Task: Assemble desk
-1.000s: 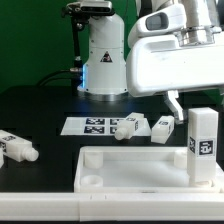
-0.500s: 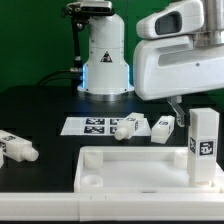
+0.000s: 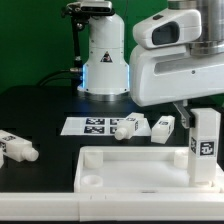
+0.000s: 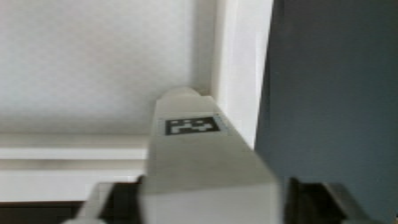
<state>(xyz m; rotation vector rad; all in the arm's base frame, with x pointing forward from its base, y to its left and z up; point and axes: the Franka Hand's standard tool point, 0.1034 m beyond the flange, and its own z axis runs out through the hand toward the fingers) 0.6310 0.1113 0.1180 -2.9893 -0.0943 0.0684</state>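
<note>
The desk's white rimmed panel (image 3: 130, 165) lies flat at the front of the black table. A white leg (image 3: 205, 140) with a square tag stands upright at the panel's corner on the exterior view's right. My gripper (image 3: 200, 112) hangs over that leg's top, one dark finger (image 3: 181, 112) showing beside it. In the wrist view the leg (image 4: 205, 150) fills the space between the two dark fingers (image 4: 119, 200) of the gripper (image 4: 217, 200). The jaws stand close along both sides of the leg; the blur hides whether they press on it.
Loose white legs lie on the table: one on the exterior view's left (image 3: 15, 147), two (image 3: 127, 127) (image 3: 163, 128) by the marker board (image 3: 95, 126). The white robot base (image 3: 104, 60) with its blue light stands behind.
The gripper has turned almost in place over the upright leg, and its jaws have narrowed around it. The leg and the panel have not moved.
</note>
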